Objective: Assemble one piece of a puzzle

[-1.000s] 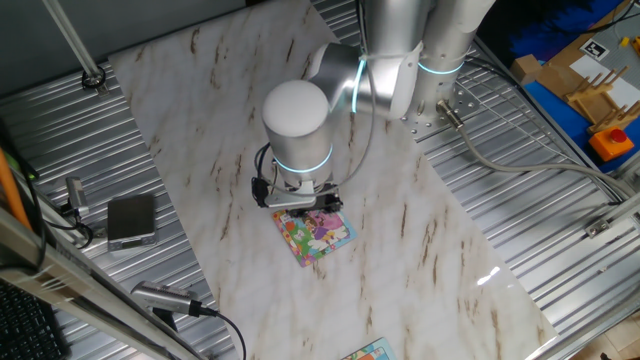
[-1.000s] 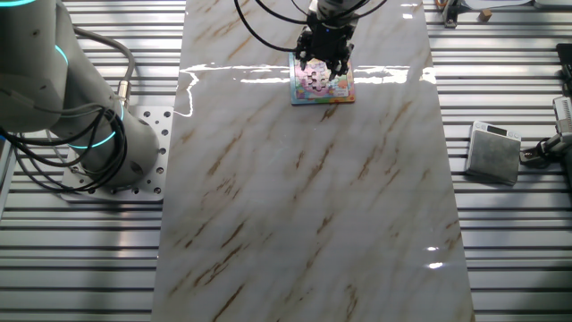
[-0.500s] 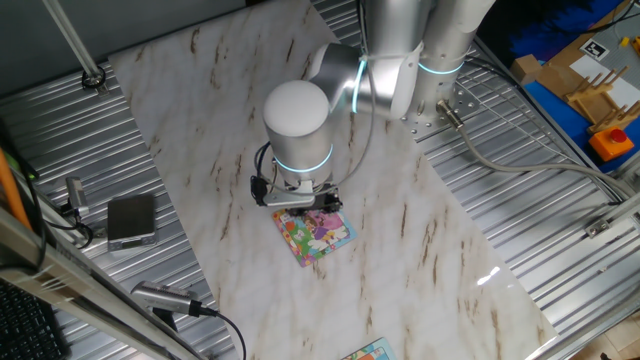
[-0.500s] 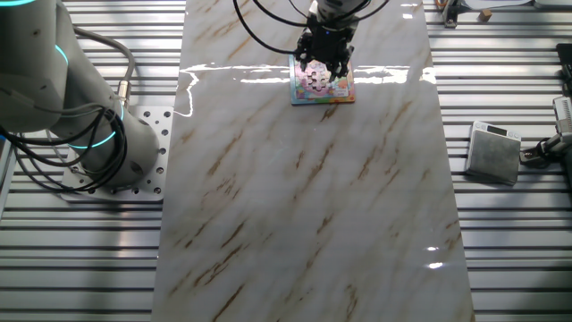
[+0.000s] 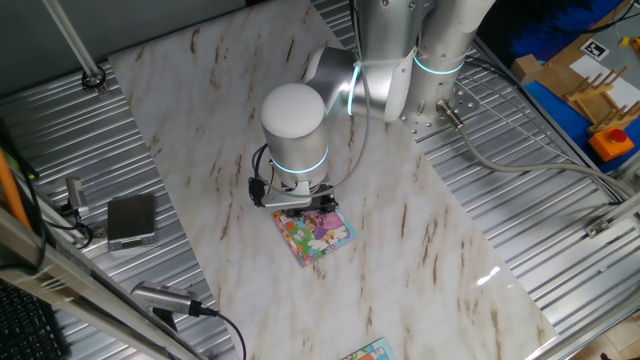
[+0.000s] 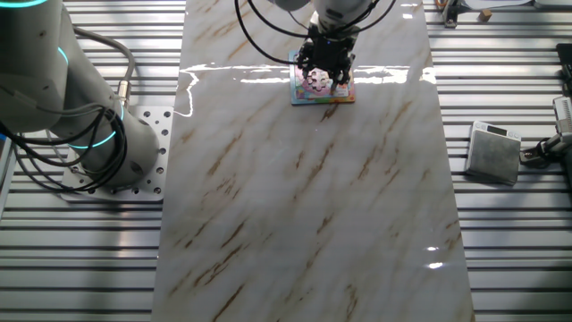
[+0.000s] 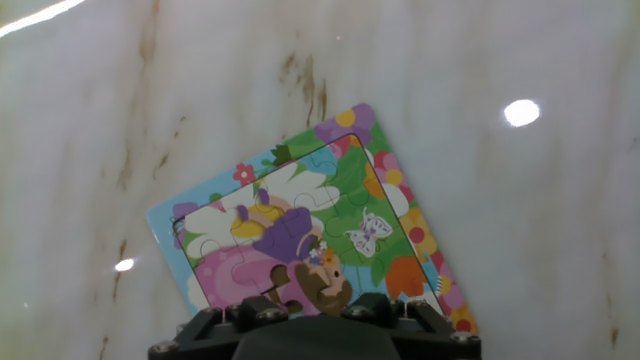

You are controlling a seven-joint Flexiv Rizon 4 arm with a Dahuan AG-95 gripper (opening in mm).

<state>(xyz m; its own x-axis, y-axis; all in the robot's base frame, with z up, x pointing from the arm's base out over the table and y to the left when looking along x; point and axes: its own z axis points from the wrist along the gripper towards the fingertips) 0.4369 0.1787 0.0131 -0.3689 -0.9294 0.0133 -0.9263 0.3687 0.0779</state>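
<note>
Surface: marble-patterned tabletop (image 6: pixel 304 197), flanked by ribbed metal decking; grey box (image 6: pixel 493 152) off to one side on the decking.
Puzzle: small square cartoon board (image 7: pixel 320 235), flat on the marble, turned at an angle to the table edges; also seen in one fixed view (image 5: pixel 318 233) and the other fixed view (image 6: pixel 323 86).
Puzzle state: most pieces seated; no clear empty slot visible in the hand view, though the near part of the board is hidden behind the hand housing.
Piece: not separately distinguishable in any view; possibly between the fingers or under the hand, cannot tell.
Gripper: hanging just above the near half of the board (image 6: pixel 325 64); in one fixed view (image 5: pixel 305 203) mostly hidden by the wrist.
Fingers: partly open; hand view shows the two dark fingers, apart, at its bottom edge. Hold on anything: cannot tell.
Key relation: board lies directly beneath and ahead of the fingers; the pink figure region sits closest to the hand, so any seating push would go straight down there.
Arm pose: wrist vertical over the board, elbow folded back toward the base.
Judgement: placement step in hand; seated or not, undetermined.
</note>
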